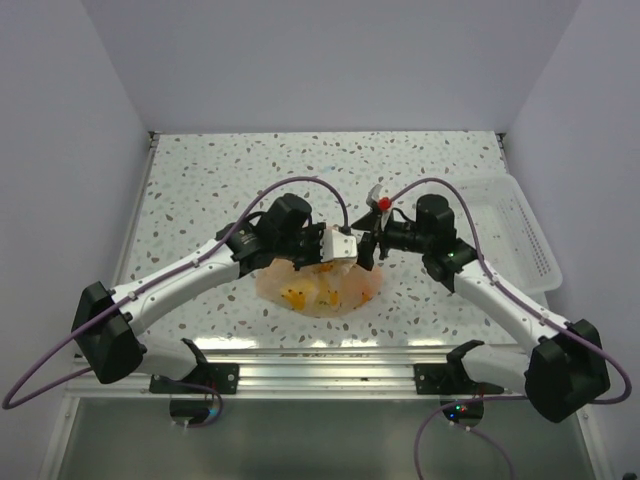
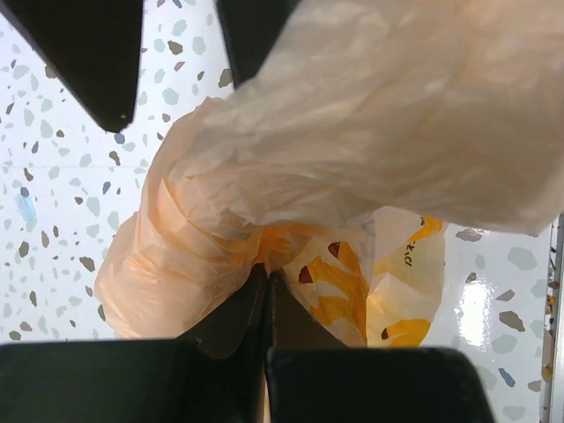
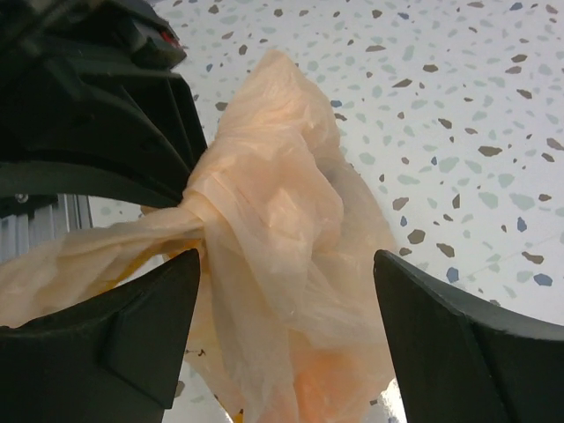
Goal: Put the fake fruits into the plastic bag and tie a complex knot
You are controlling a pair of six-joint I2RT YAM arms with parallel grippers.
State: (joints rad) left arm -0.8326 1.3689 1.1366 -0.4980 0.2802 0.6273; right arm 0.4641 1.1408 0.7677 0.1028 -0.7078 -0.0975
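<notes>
The peach-orange plastic bag (image 1: 322, 287) lies on the table between the arms. Yellow-orange patterns show on it, and the left wrist view shows that they are printed. My left gripper (image 1: 340, 248) is shut, and its tips (image 2: 267, 275) pinch the gathered plastic bag (image 2: 370, 123) at its top. My right gripper (image 1: 368, 246) is open, with its fingers either side of the bag's loose handle plastic (image 3: 282, 220). A twisted knot (image 3: 198, 207) sits beside the right gripper's left finger (image 3: 132, 335). The fake fruits are hidden.
A white plastic tray (image 1: 525, 235) stands at the right edge of the table. A small red thing (image 1: 383, 203) shows by the right wrist, and I cannot tell what it is. An aluminium rail (image 1: 320, 360) runs along the near edge.
</notes>
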